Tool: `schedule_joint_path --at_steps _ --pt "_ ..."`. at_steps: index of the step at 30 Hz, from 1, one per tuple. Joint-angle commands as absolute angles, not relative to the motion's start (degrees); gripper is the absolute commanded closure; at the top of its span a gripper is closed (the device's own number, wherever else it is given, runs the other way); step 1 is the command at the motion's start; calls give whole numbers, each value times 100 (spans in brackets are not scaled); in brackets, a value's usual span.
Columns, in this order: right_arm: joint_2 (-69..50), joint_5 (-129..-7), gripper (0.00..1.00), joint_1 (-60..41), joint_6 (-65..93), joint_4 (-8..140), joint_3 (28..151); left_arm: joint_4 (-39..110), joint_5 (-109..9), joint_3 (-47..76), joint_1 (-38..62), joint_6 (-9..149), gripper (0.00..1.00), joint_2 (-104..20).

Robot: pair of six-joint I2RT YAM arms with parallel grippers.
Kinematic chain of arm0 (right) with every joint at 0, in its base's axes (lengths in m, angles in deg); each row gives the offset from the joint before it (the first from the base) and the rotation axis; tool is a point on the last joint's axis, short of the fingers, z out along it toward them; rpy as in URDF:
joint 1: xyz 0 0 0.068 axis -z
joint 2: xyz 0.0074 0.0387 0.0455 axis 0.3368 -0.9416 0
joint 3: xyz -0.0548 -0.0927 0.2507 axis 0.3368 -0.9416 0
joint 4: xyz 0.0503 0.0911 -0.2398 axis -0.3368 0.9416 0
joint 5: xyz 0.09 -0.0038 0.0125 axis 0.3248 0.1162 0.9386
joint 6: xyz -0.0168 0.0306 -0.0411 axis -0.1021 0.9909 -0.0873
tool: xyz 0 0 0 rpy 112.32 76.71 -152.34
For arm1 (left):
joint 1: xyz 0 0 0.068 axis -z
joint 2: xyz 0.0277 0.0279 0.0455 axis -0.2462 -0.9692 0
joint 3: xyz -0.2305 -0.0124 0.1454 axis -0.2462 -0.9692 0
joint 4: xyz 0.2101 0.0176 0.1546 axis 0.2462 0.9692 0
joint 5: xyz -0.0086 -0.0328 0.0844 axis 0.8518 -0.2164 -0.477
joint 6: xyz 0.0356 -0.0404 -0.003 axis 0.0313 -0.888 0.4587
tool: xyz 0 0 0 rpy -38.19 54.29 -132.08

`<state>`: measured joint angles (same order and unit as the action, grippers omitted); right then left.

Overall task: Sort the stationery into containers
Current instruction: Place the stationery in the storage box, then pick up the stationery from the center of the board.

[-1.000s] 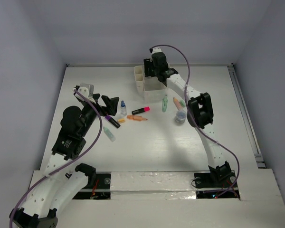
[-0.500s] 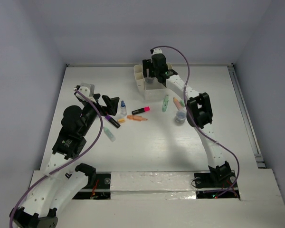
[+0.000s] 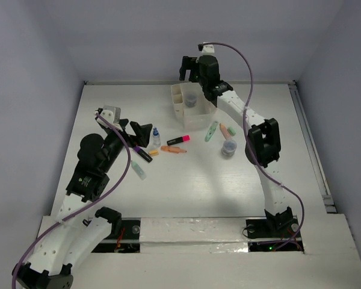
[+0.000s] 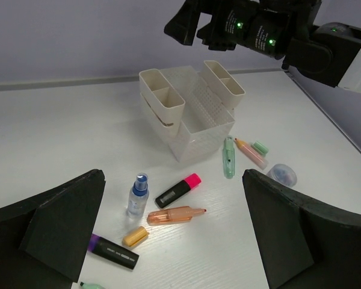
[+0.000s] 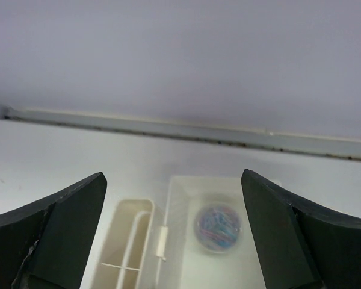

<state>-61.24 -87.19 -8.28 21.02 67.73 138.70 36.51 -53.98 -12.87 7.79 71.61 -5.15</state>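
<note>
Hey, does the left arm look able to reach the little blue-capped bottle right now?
Probably yes: the blue-capped bottle stands upright in the open just ahead of the left arm's open jaws, with nothing between them.

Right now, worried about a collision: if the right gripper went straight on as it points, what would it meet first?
Can't say for sure: the open right gripper is above the white organizer and its round tub, but what it would meet first along its line is unclear.
</note>
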Motion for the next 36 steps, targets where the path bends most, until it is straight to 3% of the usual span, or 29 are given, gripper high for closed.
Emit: schedule_joint_path --at_steps 1,8,9,10,11,12,15,17,26,36 --pt "-6004 -8658 0 -914 2236 6502 13839 3412 -5239 -1343 798 7200 1 -482" --pt "-5024 -8175 1 -914 2342 6248 13313 3421 -5265 -1334 798 7200 1 -517" --pt "-4776 -8140 6 -914 2333 6160 12807 3421 -5265 -1334 798 7200 1 -508" --pt "-4495 -8131 18 -914 2333 6064 12488 3421 -5256 -1334 798 7200 1 -491" --pt "-4214 -8131 36 -914 2341 5924 12172 3412 -5247 -1343 798 7200 1 -482" --pt "-3628 -8105 37 -914 2341 5922 11560 3404 -5239 -1343 798 7192 1 -473" --pt "-2573 -8287 38 -914 2402 6395 10695 3421 -5212 -1326 798 7183 1 -438" --pt "-1843 -8534 36 -914 2446 6972 9468 3421 -5195 -1326 798 7174 1 -368" --pt "-82 -8940 25 -914 2930 9568 7319 3368 -5089 -1326 798 7121 1 -280" --pt "-923 -9221 18 -765 2992 9386 7106 3386 -5115 -1334 798 7121 1 -236"
